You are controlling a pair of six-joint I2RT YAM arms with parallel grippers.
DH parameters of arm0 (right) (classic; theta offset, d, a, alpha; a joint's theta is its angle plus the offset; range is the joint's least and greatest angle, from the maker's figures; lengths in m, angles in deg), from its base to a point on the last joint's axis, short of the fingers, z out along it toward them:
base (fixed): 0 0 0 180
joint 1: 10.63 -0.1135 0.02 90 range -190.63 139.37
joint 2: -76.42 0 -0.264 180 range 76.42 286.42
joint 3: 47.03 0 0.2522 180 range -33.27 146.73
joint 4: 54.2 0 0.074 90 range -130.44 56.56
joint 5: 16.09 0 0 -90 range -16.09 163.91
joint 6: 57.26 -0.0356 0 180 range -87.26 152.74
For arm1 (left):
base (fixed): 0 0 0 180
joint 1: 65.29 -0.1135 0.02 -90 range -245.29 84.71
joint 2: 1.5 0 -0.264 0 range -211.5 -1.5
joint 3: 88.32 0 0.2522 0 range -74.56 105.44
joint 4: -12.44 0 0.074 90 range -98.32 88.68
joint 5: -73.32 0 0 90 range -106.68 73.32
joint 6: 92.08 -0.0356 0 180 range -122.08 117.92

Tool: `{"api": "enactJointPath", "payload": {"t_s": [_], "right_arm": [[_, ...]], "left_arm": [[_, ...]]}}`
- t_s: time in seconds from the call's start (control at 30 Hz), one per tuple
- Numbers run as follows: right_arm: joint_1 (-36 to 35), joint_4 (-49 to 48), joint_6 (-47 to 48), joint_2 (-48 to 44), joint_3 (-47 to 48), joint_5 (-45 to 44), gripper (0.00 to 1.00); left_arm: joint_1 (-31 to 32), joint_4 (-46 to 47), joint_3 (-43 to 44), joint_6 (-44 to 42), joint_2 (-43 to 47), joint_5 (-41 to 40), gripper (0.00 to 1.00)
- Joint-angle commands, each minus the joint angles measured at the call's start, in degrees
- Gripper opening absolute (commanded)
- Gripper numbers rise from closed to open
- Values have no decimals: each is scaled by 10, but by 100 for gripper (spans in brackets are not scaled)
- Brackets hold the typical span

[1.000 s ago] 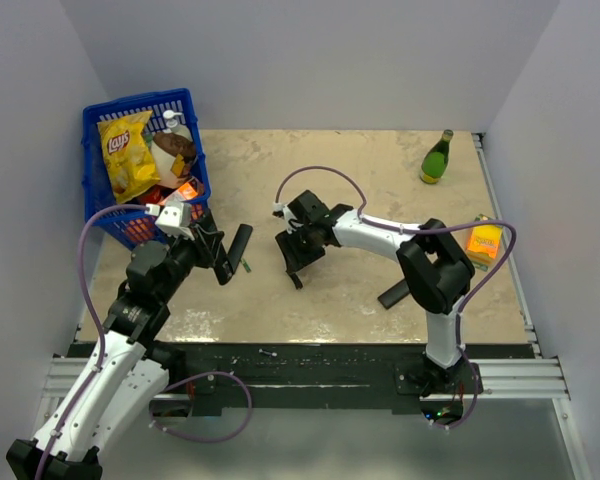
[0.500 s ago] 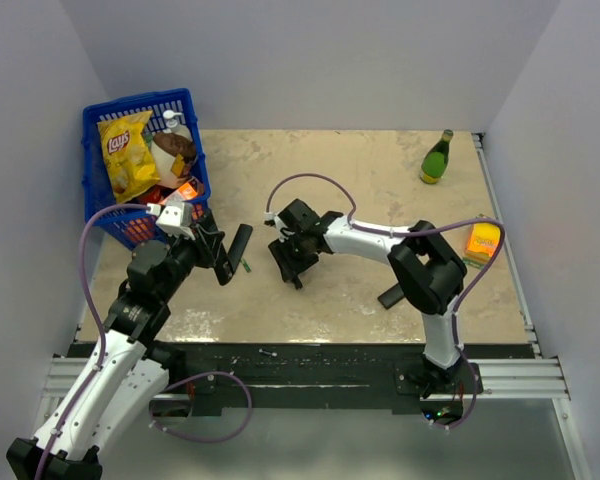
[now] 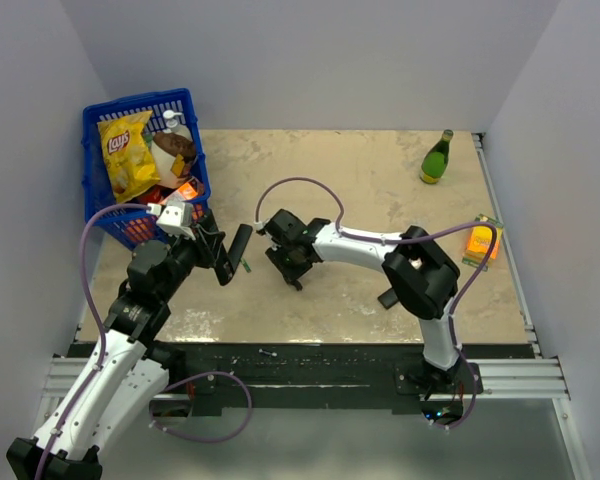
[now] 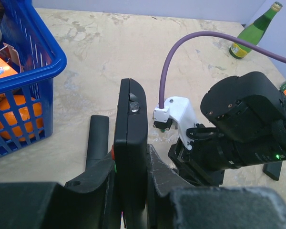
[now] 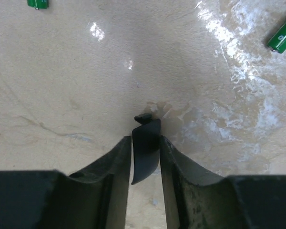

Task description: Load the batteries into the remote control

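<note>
Left jaws clamp long slim black remote [image 4: 130,143] edge-up, right jaws pinch small black plastic cover [image 5: 147,152], green cylinder batteries [image 5: 282,36] well apart, bare beige tabletop [image 5: 62,95] around.

**Groceries at the table's edges**

A beige, marbled table [image 3: 380,190] fills the floor between plain pale walls [image 3: 310,60]. At its far left corner stands a blue plastic basket [image 3: 135,99] with lattice sides. In it a yellow bag of chips [image 3: 127,155] leans against the left side, just beside a brownish bottle with a white cap [image 3: 174,145]. Nearer the front lie a small orange carton [image 3: 187,189] and, seen through the lattice in the left wrist view, an orange [image 4: 9,117]. A green glass bottle [image 3: 437,158] with a yellow label stands upright at the far right corner. Well apart from it, an orange-and-yellow box [image 3: 483,243] lies at the right edge.
</note>
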Motion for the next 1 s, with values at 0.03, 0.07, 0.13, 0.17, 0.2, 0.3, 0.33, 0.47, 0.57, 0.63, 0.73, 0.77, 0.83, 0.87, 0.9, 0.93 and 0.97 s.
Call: {"api": "enactJointPath", "payload": {"t_s": [0.03,0.07,0.13,0.17,0.2,0.3,0.33,0.47,0.57,0.63,0.73,0.77,0.83,0.87,0.9,0.93,0.97], "right_arm": [[-44,59,-2,6,53,-132,27],[-50,68,-4,8,56,-170,26],[-68,86,-8,14,59,-209,24],[-76,92,-10,17,60,-228,24],[-83,105,-14,20,61,-271,21],[-114,126,-30,41,59,-366,16],[-121,135,-48,59,56,-389,13],[-132,157,-85,83,39,-469,5],[-142,160,-113,83,25,-501,6],[-152,165,-127,85,23,-512,8],[-168,172,-139,98,23,-524,13],[-171,176,-142,102,24,-532,15],[-186,186,-154,119,28,-546,17],[-190,193,-162,131,30,-550,18],[-201,198,-167,137,36,-555,19],[-205,208,-172,144,40,-558,20],[-211,213,-177,150,46,-563,22]], "left_arm": [[-1,27,0,4,3,7,0],[-2,27,0,4,3,6,0],[-1,26,-1,4,3,7,0],[-2,26,-1,4,5,6,0],[-2,25,0,4,5,5,0],[-2,24,0,4,8,1,0],[-3,23,1,4,10,-3,0],[-3,22,-1,5,22,-13,0],[-4,16,1,6,26,-32,0],[-4,9,3,5,35,-53,0],[-5,-7,7,4,53,-107,0],[-6,-13,8,4,62,-124,0],[-7,-27,13,1,70,-172,0],[-8,-29,14,-2,78,-185,0],[-8,-32,14,-3,84,-204,0],[-9,-32,15,-4,88,-211,0],[-10,-33,15,-6,90,-217,0]]}}
